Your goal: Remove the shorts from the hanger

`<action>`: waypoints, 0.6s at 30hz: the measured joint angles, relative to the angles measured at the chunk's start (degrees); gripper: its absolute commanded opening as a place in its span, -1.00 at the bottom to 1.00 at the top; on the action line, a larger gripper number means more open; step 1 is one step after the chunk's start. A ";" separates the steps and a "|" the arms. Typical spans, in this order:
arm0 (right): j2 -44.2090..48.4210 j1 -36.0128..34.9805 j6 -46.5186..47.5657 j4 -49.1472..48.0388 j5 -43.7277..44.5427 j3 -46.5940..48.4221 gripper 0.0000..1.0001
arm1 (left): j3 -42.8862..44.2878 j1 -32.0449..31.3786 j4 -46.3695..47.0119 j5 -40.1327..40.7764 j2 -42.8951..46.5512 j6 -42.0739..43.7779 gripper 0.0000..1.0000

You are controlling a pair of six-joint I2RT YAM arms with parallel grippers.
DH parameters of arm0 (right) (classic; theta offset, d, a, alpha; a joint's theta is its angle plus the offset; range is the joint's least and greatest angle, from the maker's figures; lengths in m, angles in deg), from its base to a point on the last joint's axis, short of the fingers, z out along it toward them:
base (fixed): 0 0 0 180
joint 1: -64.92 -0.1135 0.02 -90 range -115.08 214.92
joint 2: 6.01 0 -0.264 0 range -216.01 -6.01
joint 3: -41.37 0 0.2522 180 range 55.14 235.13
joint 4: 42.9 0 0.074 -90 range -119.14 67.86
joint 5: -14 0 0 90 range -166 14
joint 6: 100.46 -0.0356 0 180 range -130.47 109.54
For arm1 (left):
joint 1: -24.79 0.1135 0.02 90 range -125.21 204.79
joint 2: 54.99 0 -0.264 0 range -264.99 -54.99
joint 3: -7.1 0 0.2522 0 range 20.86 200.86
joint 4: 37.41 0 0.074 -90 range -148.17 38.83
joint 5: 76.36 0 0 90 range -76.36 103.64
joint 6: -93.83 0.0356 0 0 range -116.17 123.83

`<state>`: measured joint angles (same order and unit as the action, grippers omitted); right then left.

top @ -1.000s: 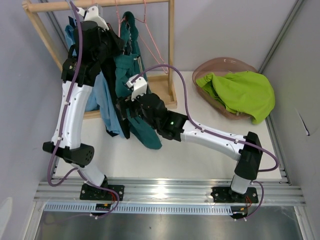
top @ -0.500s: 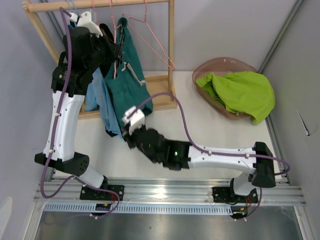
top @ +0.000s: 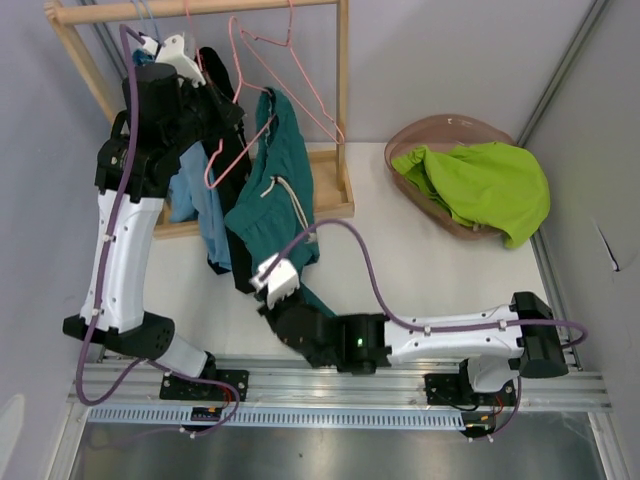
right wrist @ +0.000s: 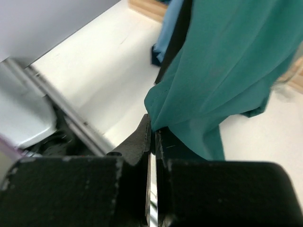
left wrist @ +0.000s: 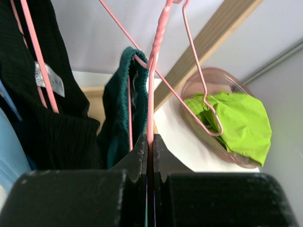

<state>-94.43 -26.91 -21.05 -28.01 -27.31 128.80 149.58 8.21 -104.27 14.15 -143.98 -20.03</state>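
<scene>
The teal shorts (top: 275, 180) hang from a pink hanger (top: 232, 155) and stretch down toward the near edge. My left gripper (top: 236, 118) is up at the rack, shut on that hanger's wire (left wrist: 151, 101). Low in front, my right gripper (top: 292, 306) is shut on the teal shorts' bottom hem (right wrist: 163, 109), the fabric (right wrist: 222, 71) running up from its fingertips. Black shorts (top: 214, 70) and light blue shorts (top: 196, 190) hang behind the left arm. The lime green shorts (top: 480, 185) lie in the basket.
A wooden rack with a top bar (top: 200, 10) and a right post (top: 343, 100) stands at the back left. An empty pink hanger (top: 305, 80) hangs from the bar. The brown basket (top: 420, 132) sits at the back right. Walls close in on both sides.
My right gripper closed on the teal shorts' hem and drew it down toward the near edge. The shorts now stretch out and the held hanger has swung out from the rack.
</scene>
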 measured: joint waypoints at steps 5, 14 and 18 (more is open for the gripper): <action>2.49 15.34 2.08 0.85 -6.16 3.30 -1.00 | -13.92 -1.01 1.14 -2.14 11.26 -0.28 -1.00; 5.27 51.69 1.68 9.66 -18.08 23.10 -1.00 | -18.67 -6.78 -1.22 -1.31 29.33 -0.11 -1.00; 2.75 64.67 0.90 16.39 -24.35 38.75 -1.00 | -19.91 -6.78 -0.83 -1.07 31.54 -0.07 -1.00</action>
<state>-91.67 37.76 -20.16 -11.62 -51.66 167.56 129.67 1.43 -105.10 13.08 -112.44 -20.09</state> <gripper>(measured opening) 0.023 0.042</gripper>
